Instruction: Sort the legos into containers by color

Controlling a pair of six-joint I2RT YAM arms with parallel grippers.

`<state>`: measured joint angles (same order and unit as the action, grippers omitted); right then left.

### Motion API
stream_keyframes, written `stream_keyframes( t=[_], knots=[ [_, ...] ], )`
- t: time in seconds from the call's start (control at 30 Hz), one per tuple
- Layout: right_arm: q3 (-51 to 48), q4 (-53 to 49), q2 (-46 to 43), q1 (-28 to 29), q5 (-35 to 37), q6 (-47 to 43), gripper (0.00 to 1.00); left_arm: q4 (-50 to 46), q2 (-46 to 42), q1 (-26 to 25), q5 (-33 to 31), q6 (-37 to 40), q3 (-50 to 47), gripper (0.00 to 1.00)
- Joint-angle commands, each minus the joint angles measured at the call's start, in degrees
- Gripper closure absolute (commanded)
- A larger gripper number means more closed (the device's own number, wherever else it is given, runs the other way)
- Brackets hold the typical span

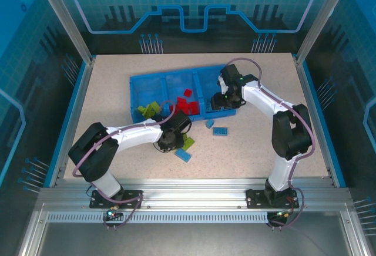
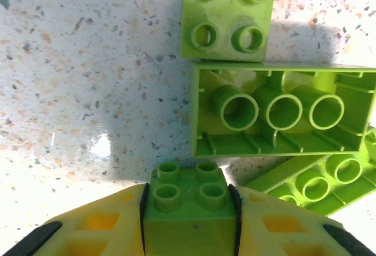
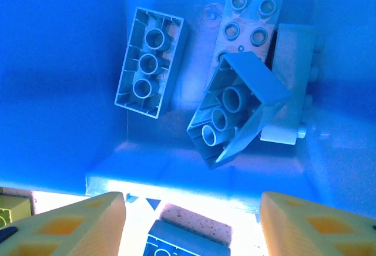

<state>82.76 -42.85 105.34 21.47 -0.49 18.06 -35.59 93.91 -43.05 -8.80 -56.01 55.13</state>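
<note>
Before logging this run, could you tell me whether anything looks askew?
One light-blue studded plastic brick in the right compartment of the bright-blue plastic tray is tipped up on edge, not lying flat.

The bright-blue tray (image 1: 136, 83) has three compartments side by side. Its left one holds lime green bricks (image 1: 150, 110) and its middle one red bricks (image 1: 187, 100). Its right one holds light blue bricks (image 3: 147, 62), some hollow side up, with one tilted brick (image 3: 235, 112) propped on its neighbours. Just in front of the tray lie loose light blue bricks (image 1: 220, 131) and loose lime bricks (image 2: 282, 112), two of them upside down. A small lime two-by-two brick (image 2: 187, 200) sits studs up, pinched in the left gripper (image 2: 188, 212).
</note>
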Motion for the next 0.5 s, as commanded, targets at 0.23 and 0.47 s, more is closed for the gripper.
stream_keyframes(
  t=[0.23, 0.47],
  knots=[
    [-3.9, 0.5, -5.9, 0.6, 1.1, 0.9, 0.37, -10.6, -11.8, 0.2, -8.6, 1.7, 5.3, 0.65],
    [-5.9, 1.4, -8.3, 1.4, 0.6, 0.3, 0.37, -9.6, -14.6, 10.4, -9.0, 8.9, 7.2, 0.65]
  ],
)
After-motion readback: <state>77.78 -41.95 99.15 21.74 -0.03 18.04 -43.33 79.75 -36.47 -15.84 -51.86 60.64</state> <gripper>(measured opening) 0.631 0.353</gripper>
